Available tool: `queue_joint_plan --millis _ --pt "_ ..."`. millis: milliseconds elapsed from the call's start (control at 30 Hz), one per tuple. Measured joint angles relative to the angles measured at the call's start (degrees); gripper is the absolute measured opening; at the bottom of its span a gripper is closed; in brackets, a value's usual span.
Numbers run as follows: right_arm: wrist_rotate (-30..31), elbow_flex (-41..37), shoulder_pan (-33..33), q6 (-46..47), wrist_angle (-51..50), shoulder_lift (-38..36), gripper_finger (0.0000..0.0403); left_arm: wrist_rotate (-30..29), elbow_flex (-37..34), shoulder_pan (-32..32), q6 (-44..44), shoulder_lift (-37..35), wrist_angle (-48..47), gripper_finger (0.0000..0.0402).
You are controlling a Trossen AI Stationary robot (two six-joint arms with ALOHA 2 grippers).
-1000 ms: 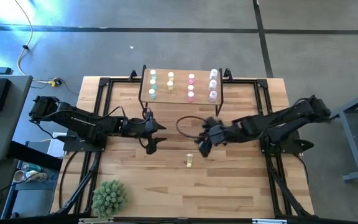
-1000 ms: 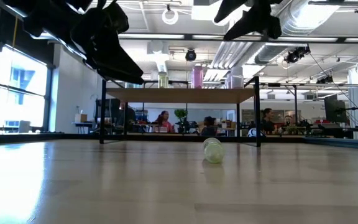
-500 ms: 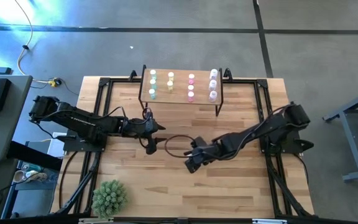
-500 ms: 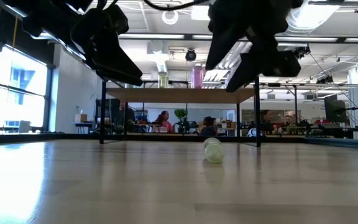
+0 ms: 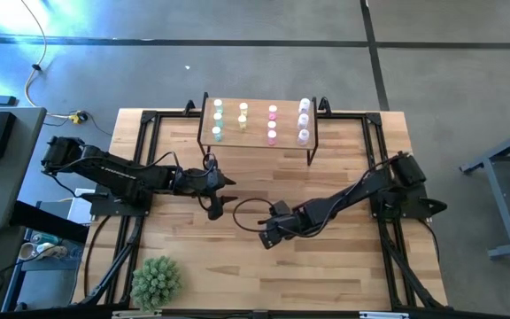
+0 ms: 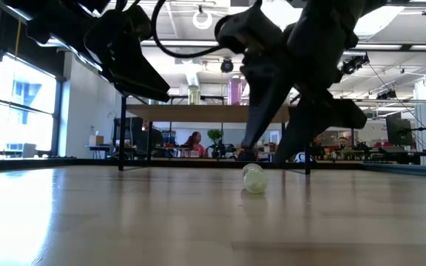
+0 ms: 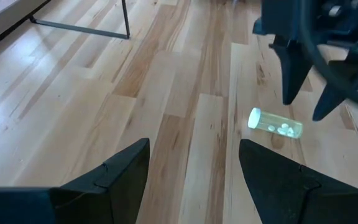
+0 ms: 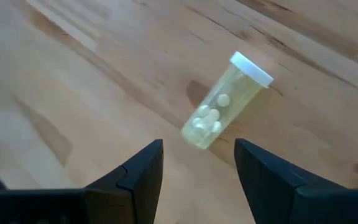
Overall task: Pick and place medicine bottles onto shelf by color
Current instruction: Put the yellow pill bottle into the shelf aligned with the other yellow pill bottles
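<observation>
My right gripper [image 8: 194, 165], fingers spread and empty, hovers just above the yellow bottle [image 8: 224, 102] lying on its side on the table [image 5: 343, 257] (long axis slanting across my jaws)

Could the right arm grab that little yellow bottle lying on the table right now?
Probably yes. The right gripper hangs open just above the lying yellow bottle, and only bare table lies around it, with nothing in between.
</observation>
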Motion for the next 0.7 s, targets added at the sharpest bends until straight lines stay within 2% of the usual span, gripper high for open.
queue_joint_plan --millis 700 --pt "2.2 0.0 -0.7 2.0 0.5 4.2 0.0185 0.0 0.0 0.0 0.0 0.0 0.0 0.0239"
